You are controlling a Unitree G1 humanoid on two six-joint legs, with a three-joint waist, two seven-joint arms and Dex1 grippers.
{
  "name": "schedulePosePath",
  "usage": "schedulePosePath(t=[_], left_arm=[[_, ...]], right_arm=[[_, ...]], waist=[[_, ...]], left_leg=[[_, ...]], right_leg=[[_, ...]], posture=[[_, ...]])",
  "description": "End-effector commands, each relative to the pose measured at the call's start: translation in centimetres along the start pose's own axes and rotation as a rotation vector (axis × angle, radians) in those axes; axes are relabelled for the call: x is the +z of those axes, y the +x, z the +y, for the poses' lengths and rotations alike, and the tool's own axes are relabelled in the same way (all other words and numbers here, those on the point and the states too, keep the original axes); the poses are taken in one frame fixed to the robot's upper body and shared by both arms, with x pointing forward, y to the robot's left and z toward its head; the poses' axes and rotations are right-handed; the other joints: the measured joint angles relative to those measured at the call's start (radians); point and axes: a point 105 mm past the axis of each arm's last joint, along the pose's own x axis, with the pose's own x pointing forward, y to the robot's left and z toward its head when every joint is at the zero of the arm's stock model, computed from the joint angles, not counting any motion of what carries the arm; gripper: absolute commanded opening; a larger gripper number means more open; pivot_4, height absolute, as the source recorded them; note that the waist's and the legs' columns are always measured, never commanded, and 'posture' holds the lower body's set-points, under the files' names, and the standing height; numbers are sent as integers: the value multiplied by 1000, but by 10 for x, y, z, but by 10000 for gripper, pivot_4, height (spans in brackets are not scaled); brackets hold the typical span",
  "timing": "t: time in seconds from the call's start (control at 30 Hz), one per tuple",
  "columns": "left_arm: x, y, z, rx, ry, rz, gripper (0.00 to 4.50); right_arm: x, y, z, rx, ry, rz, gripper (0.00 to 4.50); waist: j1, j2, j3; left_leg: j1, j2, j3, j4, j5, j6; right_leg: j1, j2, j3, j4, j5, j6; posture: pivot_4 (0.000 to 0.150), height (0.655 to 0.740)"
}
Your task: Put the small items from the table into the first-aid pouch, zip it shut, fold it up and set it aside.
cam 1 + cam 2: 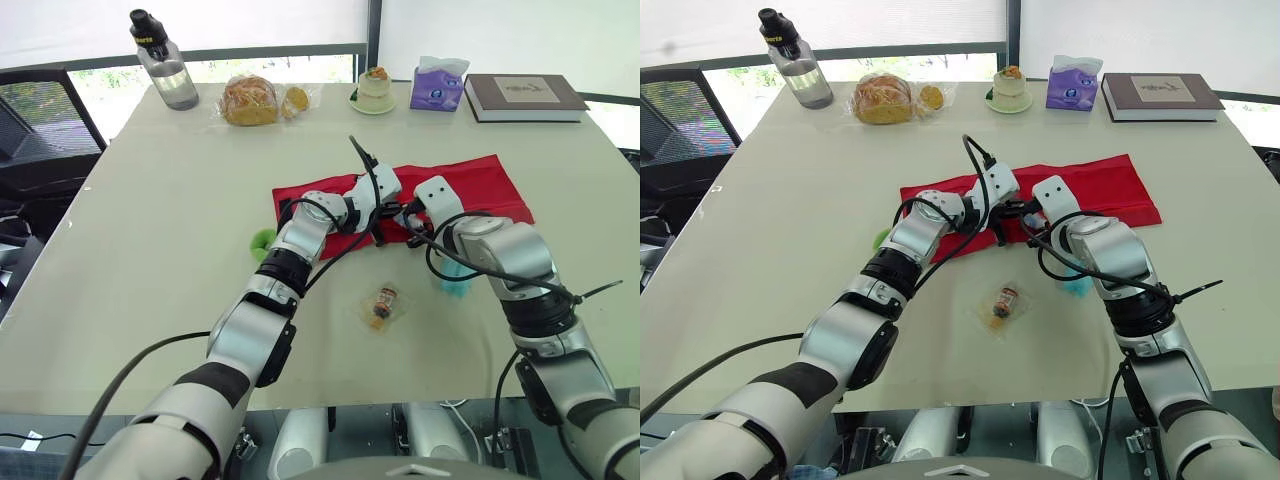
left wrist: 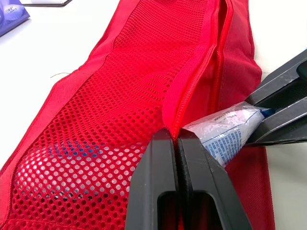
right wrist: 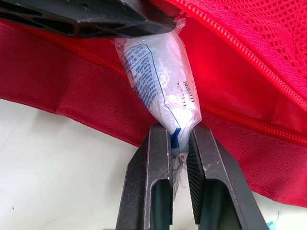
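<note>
The red first-aid pouch (image 1: pixel 480 185) lies unfolded mid-table, its mesh pocket (image 2: pixel 120 110) unzipped. My left gripper (image 2: pixel 176 136) is shut on the zipper edge of the mesh pocket, lifting the opening. My right gripper (image 3: pixel 178 132) is shut on the tail of a clear plastic packet (image 3: pixel 160 76) with blue print, whose front end sits at the pocket mouth right beside the left fingers. Both grippers meet at the pouch's near edge (image 1: pixel 395 215). Something pale shows inside the mesh (image 2: pixel 62 163). A small brown bottle in a clear bag (image 1: pixel 383 303) lies on the table nearer me.
A green item (image 1: pixel 262 238) sits left of the pouch, and a teal item (image 1: pixel 455 285) lies under my right forearm. Along the far edge stand a water bottle (image 1: pixel 165 70), bagged bread (image 1: pixel 250 100), a small cake on a plate, a tissue box (image 1: pixel 437 88) and a book (image 1: pixel 523 96).
</note>
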Motion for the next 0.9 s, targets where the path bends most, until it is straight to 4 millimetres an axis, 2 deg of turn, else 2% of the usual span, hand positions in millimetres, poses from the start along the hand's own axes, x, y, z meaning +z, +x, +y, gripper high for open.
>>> schedulePosePath(t=[0.03,0.2,0.33,0.5,0.67,0.77,0.87,0.9], left_arm=[[16,0,0,-6,44,-54,0],[17,0,1,-6,45,-54,0],[19,3,-4,-21,51,-61,0],[22,6,-10,-44,58,-71,0],[23,8,-17,-67,65,-77,0],[23,9,-19,-74,66,-79,0],[22,9,-19,-72,65,-79,0],[22,9,-18,-70,65,-78,0]], right_arm=[[3,-13,-14,-53,10,-27,456],[-3,-17,-22,-81,43,-10,456],[-4,-10,-26,-99,79,-3,456],[8,6,-21,-86,132,-41,456],[28,22,-10,-49,210,-119,456],[41,24,-4,-34,218,-169,456],[44,24,0,-21,212,-184,456],[42,23,0,-20,205,-182,4676]], waist=[[1,0,0],[0,0,0],[-1,0,0],[-3,0,0],[-3,0,0],[0,0,0],[0,0,0],[-1,0,0]], left_leg=[[0,0,0,0,0,0],[0,0,0,-1,0,0],[0,0,0,-1,0,0],[0,0,0,-1,0,0],[1,0,0,0,0,0],[0,0,0,-1,0,0],[0,0,1,-1,0,0],[0,0,1,-1,0,0]], right_leg=[[0,0,0,0,0,0],[0,0,0,0,0,0],[0,0,0,0,0,0],[0,0,0,0,0,0],[0,0,0,0,0,0],[0,0,0,0,0,0],[0,0,0,0,0,0],[0,0,1,0,0,0]], posture=[[1500,7400],[1500,7400],[1500,7400],[1500,7400],[1500,7400],[1500,7400],[1500,7400],[1500,7400]])
